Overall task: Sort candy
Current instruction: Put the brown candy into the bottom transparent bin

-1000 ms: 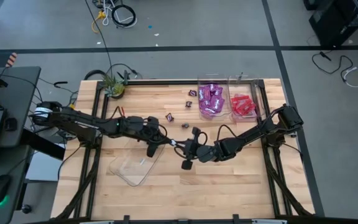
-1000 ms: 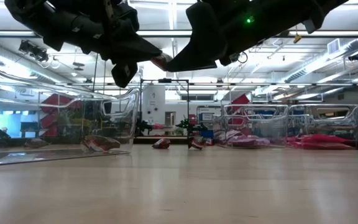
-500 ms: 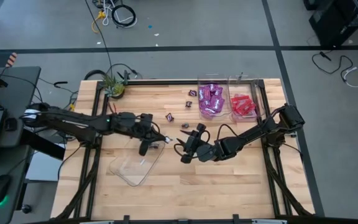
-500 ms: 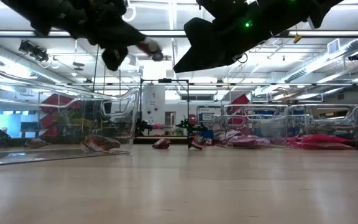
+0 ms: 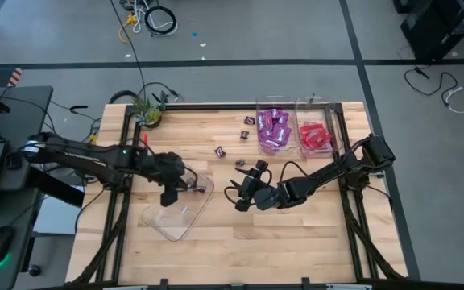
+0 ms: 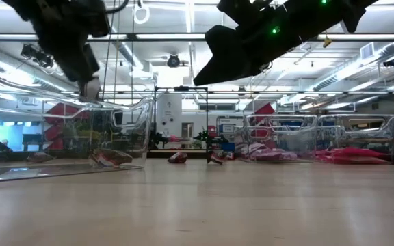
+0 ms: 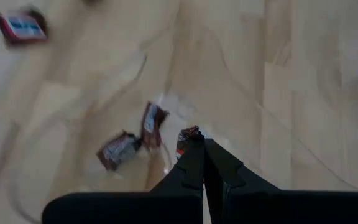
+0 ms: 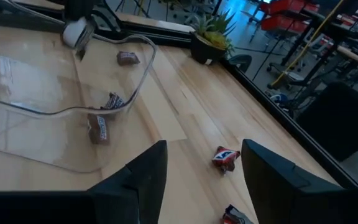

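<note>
Purple candy [image 5: 273,129] and red candy [image 5: 314,137] fill two clear trays at the far right. Small brown pieces [image 5: 220,151] lie loose on the wood. A third clear tray [image 5: 170,217] sits at the near left, with two brown pieces [image 7: 120,149] resting on its floor. My left gripper [image 5: 168,196] hangs over this tray, shut on a small brown wrapped candy [image 7: 188,134]. My right gripper [image 8: 201,186] stands open mid-table, raised above the wood, with nothing between its fingers. My left gripper pinches the small brown candy by one end [image 7: 189,138] between its two shut fingertips. The fingers come from above, pointing down. The candy sticks out beyond the fingertips, lifted clear above the clear tray's floor.
A small potted plant [image 5: 147,113] stands at the far left corner. Two more brown pieces [image 5: 248,121] lie near the purple tray. Bare wood spreads along the near side of the table. Black frame rails [image 5: 353,225] run along the table's left and right edges.
My right gripper has opened and let go of the small candy where the two grippers met at mid-table. My left gripper, shut on that candy, has carried it toward the table's left edge and now hangs over the clear tray.
</note>
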